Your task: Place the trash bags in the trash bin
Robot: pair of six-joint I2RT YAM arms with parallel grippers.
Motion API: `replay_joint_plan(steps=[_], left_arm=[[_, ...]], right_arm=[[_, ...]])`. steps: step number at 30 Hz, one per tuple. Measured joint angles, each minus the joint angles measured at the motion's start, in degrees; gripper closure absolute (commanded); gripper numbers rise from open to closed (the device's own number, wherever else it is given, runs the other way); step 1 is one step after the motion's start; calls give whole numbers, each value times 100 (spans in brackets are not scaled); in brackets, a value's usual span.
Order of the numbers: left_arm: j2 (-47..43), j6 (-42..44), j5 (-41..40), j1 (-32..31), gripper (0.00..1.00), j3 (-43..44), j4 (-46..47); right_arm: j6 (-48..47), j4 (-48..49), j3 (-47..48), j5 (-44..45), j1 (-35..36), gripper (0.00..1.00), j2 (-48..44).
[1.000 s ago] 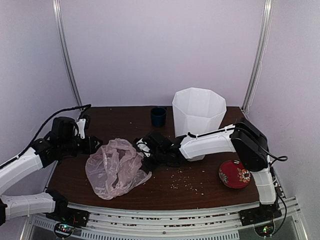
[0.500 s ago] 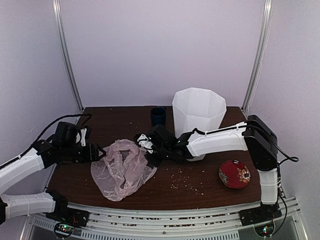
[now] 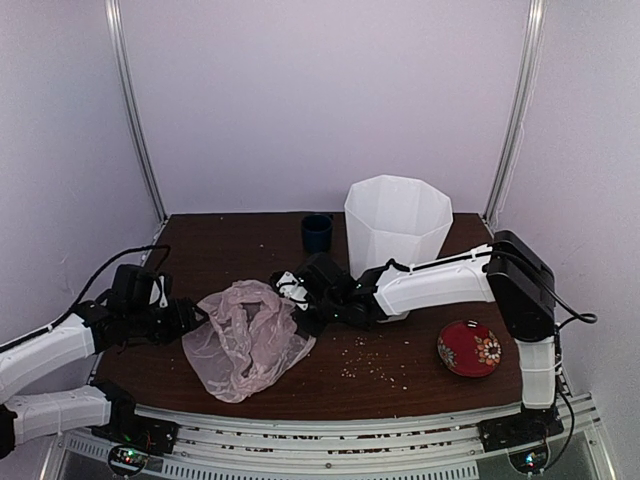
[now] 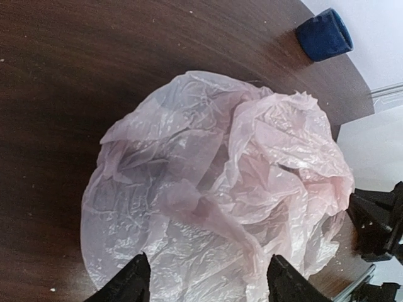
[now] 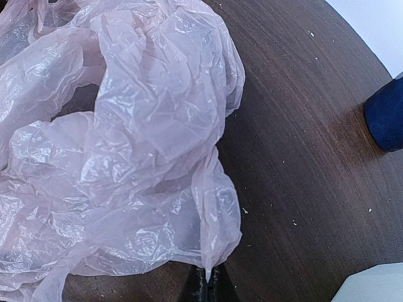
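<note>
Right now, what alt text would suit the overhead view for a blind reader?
A crumpled pale pink plastic bag lies on a dark table, with the robot's left tool at its left edge and the right tool at its right. Behind stand a tall white bin and a small blue cup; a red dish sits at right.

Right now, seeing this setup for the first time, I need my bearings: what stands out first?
A crumpled pale pink bag lies centrally between the grippers: the right gripper pinches its edge, the left gripper is open at its other side. The tall white bin stands at the back right, a red patterned dish nearer the front.
</note>
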Motion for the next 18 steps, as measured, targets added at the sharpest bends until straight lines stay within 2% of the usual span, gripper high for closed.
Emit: replay_joint_plan(steps=[6,12,18], left_arm=[[297,-190,372,81,35,-11,761],[673,-367,623,155,31,2,1211],[1119,-896,1029,221,44,35,1174]], right_arm=[[0,0,0,-2,0,100,0],[2,-2,0,0,2,100,0],[2,-2,0,0,4,100,0]])
